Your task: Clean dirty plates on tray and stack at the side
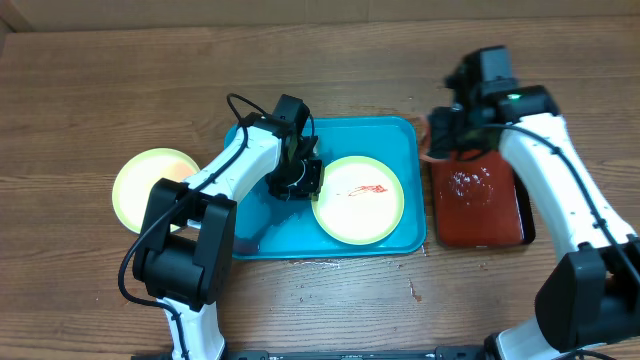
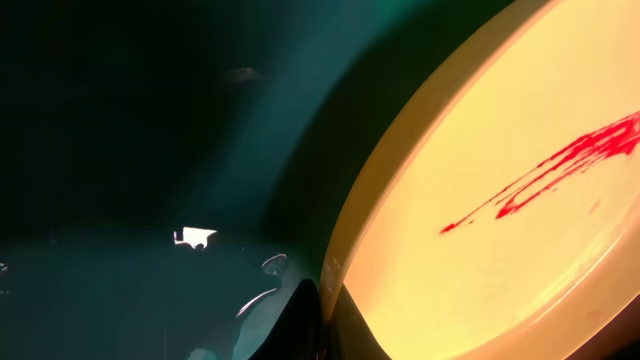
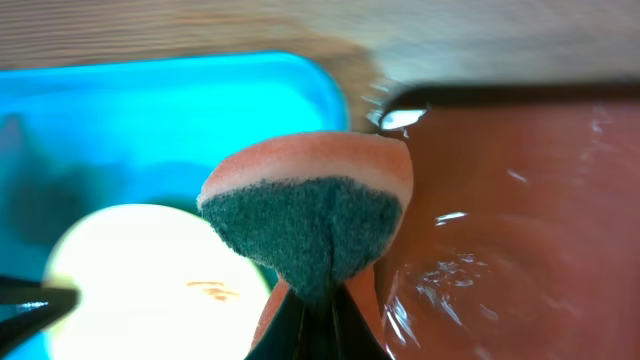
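On the teal tray (image 1: 385, 135) lies a pale yellow-green plate (image 1: 358, 198) with a red sauce smear (image 1: 368, 189). My left gripper (image 1: 305, 182) is at that plate's left edge. In the left wrist view the gripper (image 2: 325, 295) is shut on the plate's rim (image 2: 420, 130), with the smear (image 2: 560, 165) in plain sight. A second plate (image 1: 145, 180) rests on the table at the left, partly behind my left arm. My right gripper (image 1: 447, 130) hovers over the gap between the two trays, shut on an orange sponge with a dark green scouring pad (image 3: 310, 215).
A dark red black-rimmed tray (image 1: 480, 205) with wet patches sits right of the teal tray. The left half of the teal tray (image 2: 150, 150) is bare. Bare wooden table (image 1: 320, 300) runs along the front.
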